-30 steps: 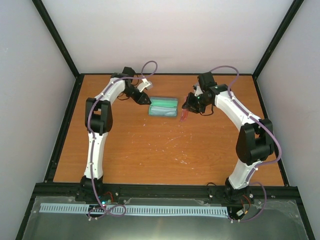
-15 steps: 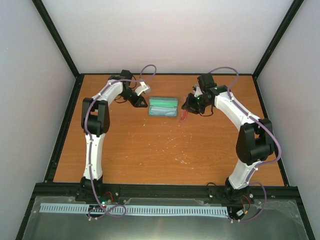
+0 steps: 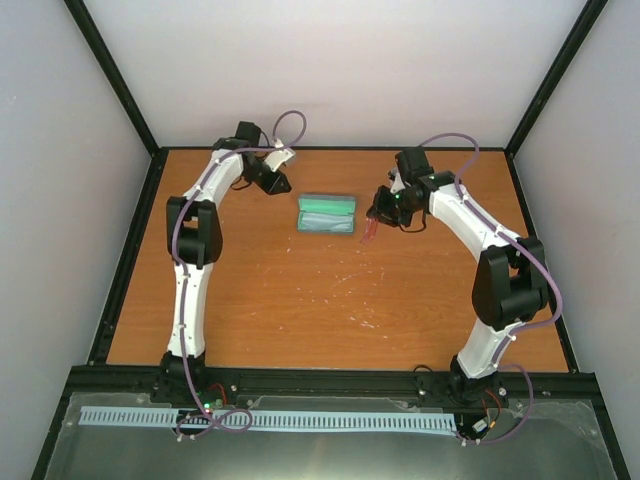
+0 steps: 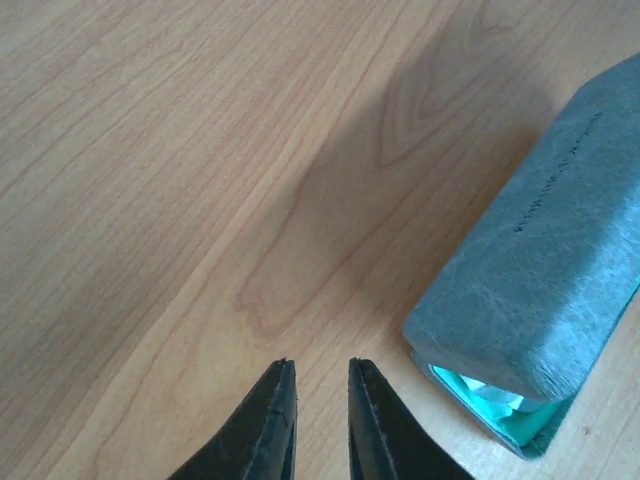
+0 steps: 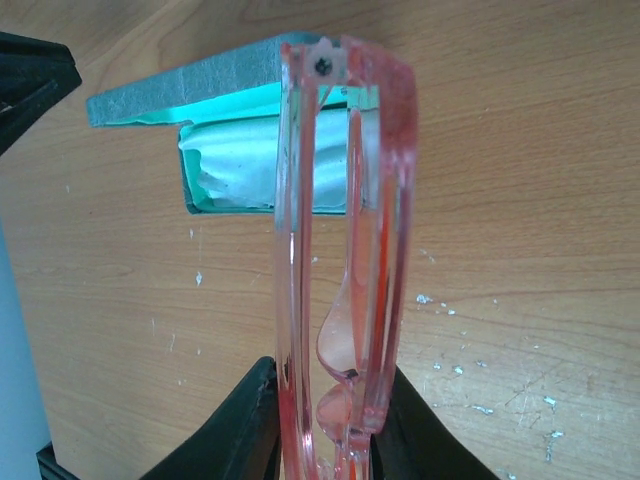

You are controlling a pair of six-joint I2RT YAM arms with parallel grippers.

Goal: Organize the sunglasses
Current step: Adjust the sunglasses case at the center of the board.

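Note:
The sunglasses (image 5: 345, 200), folded and pink-translucent, stand clamped between my right gripper's (image 5: 325, 375) fingers. In the top view the right gripper (image 3: 378, 212) holds them (image 3: 373, 215) just right of the grey-blue case (image 3: 327, 213), a little above the table. The case (image 5: 200, 80) lies open with a teal lining and a light blue cloth (image 5: 240, 170) inside. My left gripper (image 3: 272, 182) is back-left of the case, apart from it. In the left wrist view its fingers (image 4: 320, 365) stand slightly apart and empty over bare wood, with the case's end (image 4: 545, 250) to the right.
The wooden table (image 3: 300, 300) has a black frame rail (image 3: 130, 250) along its sides and grey walls behind. White scuff marks (image 3: 345, 275) dot the middle of the table.
My left gripper has pulled back from the case's left end toward the back-left corner. The right gripper and the sunglasses have stayed put.

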